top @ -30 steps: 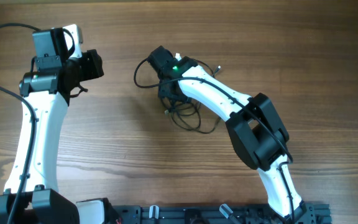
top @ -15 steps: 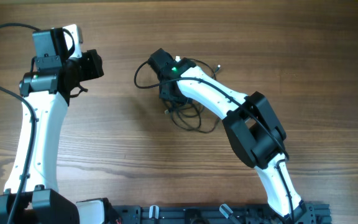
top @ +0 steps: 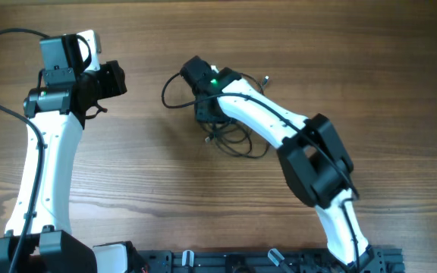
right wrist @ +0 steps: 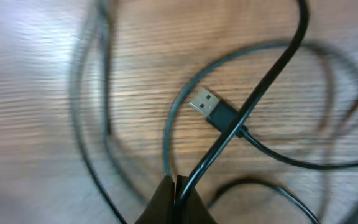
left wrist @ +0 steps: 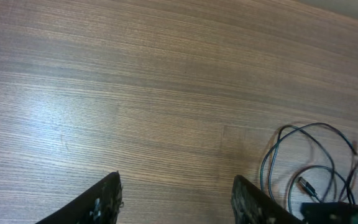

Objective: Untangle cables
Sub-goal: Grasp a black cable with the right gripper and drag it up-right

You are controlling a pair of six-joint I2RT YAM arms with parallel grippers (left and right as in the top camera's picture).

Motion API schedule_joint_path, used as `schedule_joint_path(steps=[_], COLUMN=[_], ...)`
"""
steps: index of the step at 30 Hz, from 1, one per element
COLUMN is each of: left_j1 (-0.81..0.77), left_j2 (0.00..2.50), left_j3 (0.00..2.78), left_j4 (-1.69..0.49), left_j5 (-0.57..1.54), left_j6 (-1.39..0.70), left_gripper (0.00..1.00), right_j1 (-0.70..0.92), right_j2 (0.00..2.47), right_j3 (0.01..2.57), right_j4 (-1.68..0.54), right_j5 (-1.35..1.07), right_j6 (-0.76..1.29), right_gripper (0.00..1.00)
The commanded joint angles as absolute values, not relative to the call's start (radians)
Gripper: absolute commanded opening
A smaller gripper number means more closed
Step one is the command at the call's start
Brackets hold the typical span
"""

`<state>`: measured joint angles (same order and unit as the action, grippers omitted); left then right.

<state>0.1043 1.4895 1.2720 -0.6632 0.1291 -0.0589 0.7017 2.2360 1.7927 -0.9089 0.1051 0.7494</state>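
Right fingers (right wrist: 166, 202): closed, tips pressed together on one strand of the thin black cables (top: 222, 135) with small plugs. In your right wrist view that strand leaves the pinched tips and runs up and to the right. It crosses over a black USB plug with a silver tip (right wrist: 207, 103), which lies flat on the brown wood-grain desk (top: 370, 61). More loops curve round the tips on both sides, blurred.

From overhead, the tangle sits mid-desk, partly hidden under the right arm's wrist.

Left fingers (left wrist: 104, 200): spread apart, bare desk between them, gripping nothing. You see the cables well off to their right, low in the right corner of the left wrist view, not touching them.
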Motion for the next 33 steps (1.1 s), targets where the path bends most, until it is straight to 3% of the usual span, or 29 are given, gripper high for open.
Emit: schedule_joint_path(steps=[1, 17, 28, 33], left_j1=[0.109, 0.109, 0.109, 0.109], left_j2=[1.493, 1.493, 1.493, 1.493], left_j3=[1.276, 1.276, 1.276, 1.276], left_j4=[-0.664, -0.664, -0.664, -0.664], left_j5=[0.146, 0.146, 0.160, 0.164], left_j6=[-0.067, -0.067, -0.064, -0.064], left_gripper=[0.58, 0.58, 0.58, 0.59], right_j1=[0.683, 0.498, 0.407, 0.403], right_j2=[2.054, 1.571, 1.546, 1.531], right_j3=[1.836, 1.849, 2.097, 2.284], right_j4=[-0.913, -0.877, -1.114, -1.121], right_j5=[0.115, 0.123, 0.397, 0.363], right_j6=[0.662, 0.593, 0.479, 0.360], right_gripper=[0.05, 0.05, 0.05, 0.05])
